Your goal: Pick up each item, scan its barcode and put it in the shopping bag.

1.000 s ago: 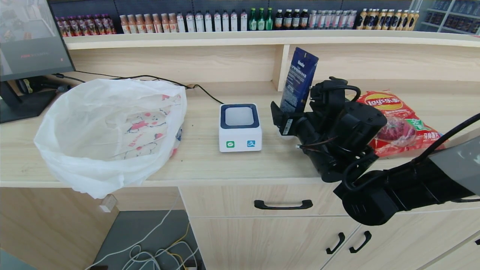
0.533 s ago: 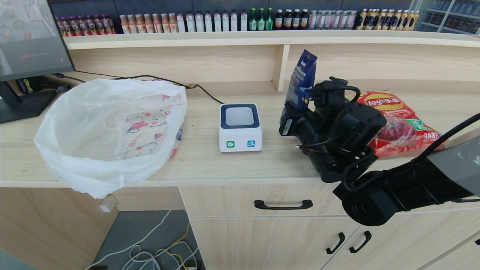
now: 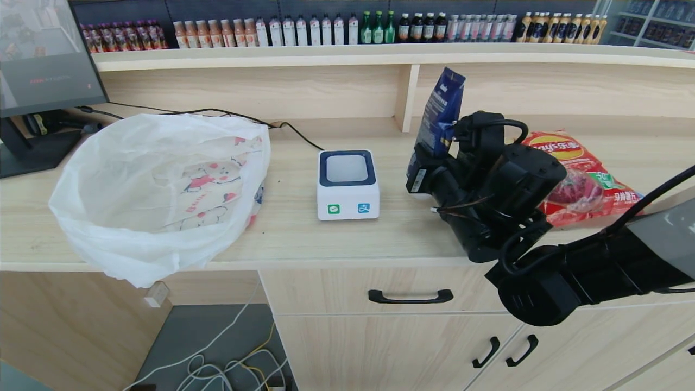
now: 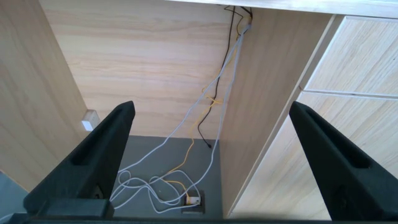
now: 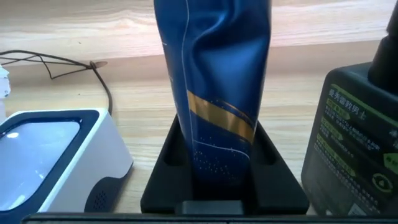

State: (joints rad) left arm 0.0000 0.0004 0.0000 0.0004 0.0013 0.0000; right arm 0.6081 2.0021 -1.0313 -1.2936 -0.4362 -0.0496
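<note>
- At the left end of the counter (image 3: 282,239), the white shopping bag (image 3: 157,184) sits with its mouth open and one side slumped over the front edge. Whether anything lies inside I cannot tell (its cartoon print shows through the plastic).
- Below the counter's front edge, the left gripper (image 4: 211,162) hangs before a gap in the cabinets with loose cables (image 4: 180,186) on the floor. Its jaws are spread wide and hold nothing.
- At mid-counter, the white barcode scanner (image 3: 347,184) stands with its window facing up and nothing over it.
- Just right of the scanner, the right gripper (image 3: 429,163) is clamped on the bottom of a blue pouch (image 3: 442,108). The pouch stands upright in the grip, lifted off the counter and beside the scanner, not above its window.
- Toward the right end, a red crisp bag (image 3: 581,174) lies flat, partly behind the right arm and free of both grippers.
- Progress, as I judge it: early. The pouch is picked up, but its scan and bagging remain, and the crisp bag has every step left.
- Count: one shopping bag, one scanner and three items to handle (one pouch, one crisp bag, one dark bottle). Of the two grippers, one is loaded and one is free.
</note>
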